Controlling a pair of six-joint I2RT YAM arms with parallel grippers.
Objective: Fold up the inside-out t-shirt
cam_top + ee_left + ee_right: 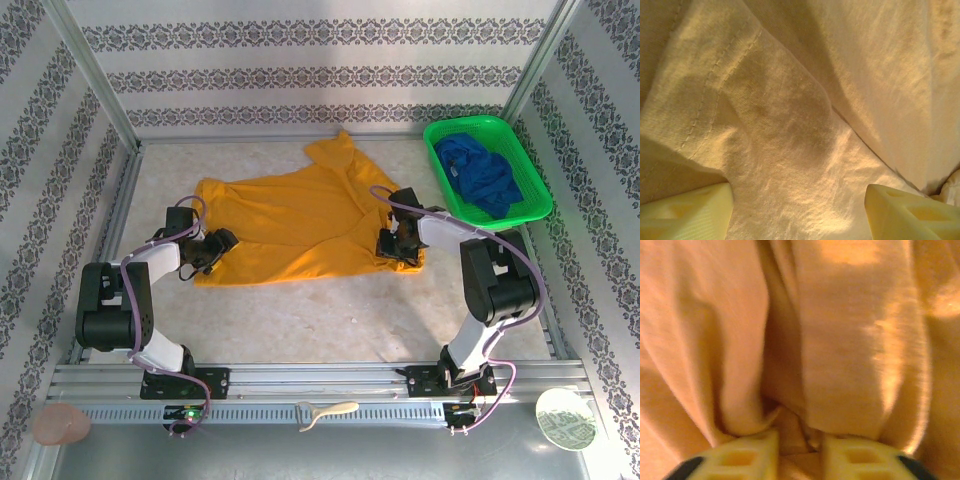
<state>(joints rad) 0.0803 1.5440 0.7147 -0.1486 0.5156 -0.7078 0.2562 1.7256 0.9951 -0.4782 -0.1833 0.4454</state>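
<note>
T-shirt [290,225] lies spread on desk [330,310]. Left jaws stand open over its left edge; right jaws are opening over the cloth. Too shallow a pinch may slip, leaving the fold crooked.

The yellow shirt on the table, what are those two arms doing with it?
Two robot arms are folding a mustard-yellow t-shirt, which lies spread and rumpled on the table. The right gripper is opening over the cloth at the shirt's right edge. The left gripper sits at the left edge, fingers open over the fabric, not gripping. No neat fold shows yet. A blue cloth lies in the green basket nearby.
</note>
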